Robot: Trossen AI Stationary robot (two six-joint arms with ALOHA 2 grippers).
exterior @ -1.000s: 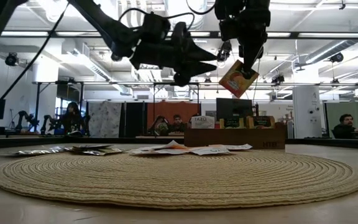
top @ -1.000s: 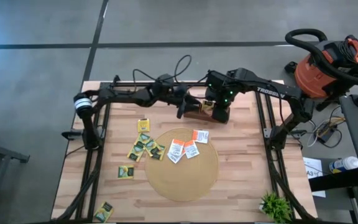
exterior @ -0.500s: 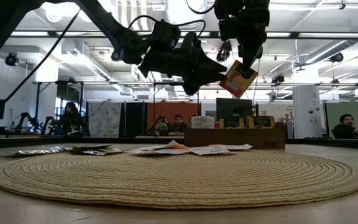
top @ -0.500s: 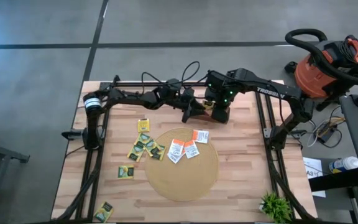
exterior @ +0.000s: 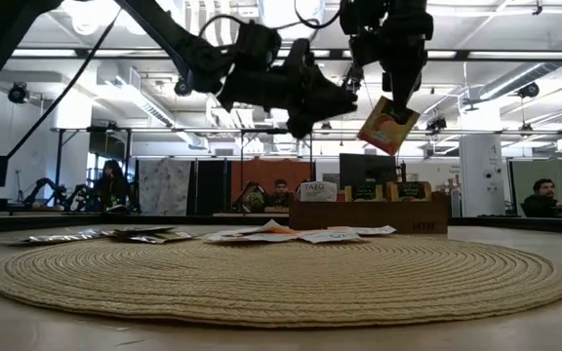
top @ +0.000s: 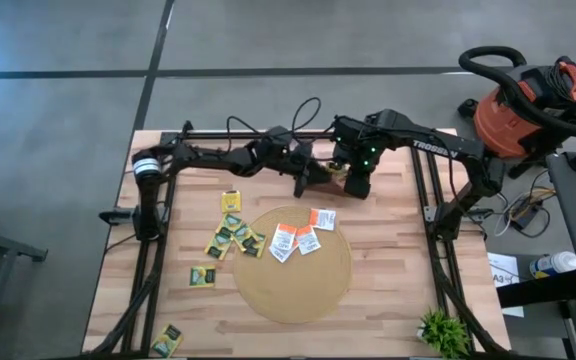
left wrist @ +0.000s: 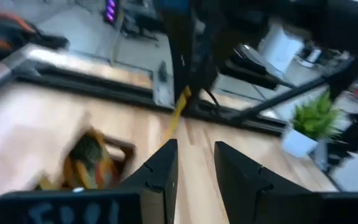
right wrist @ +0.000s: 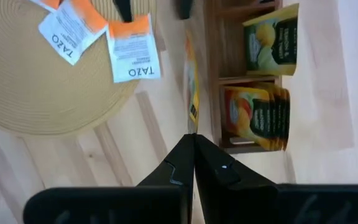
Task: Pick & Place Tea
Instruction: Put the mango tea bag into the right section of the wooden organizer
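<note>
Orange tea sachet [exterior: 388, 124] hangs pinched in right gripper [exterior: 398, 93] above the wooden compartment box [exterior: 369, 213]; left gripper [exterior: 344, 97], jaws parted, should close squarely on its free edge.

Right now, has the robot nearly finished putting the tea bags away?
Not nearly. A few sachets already stand in the wooden box. The right gripper holds one orange sachet in the air above the box, and the left gripper is reaching toward it. White-and-orange sachets on the round mat and yellow-green sachets on the table are left.
</note>
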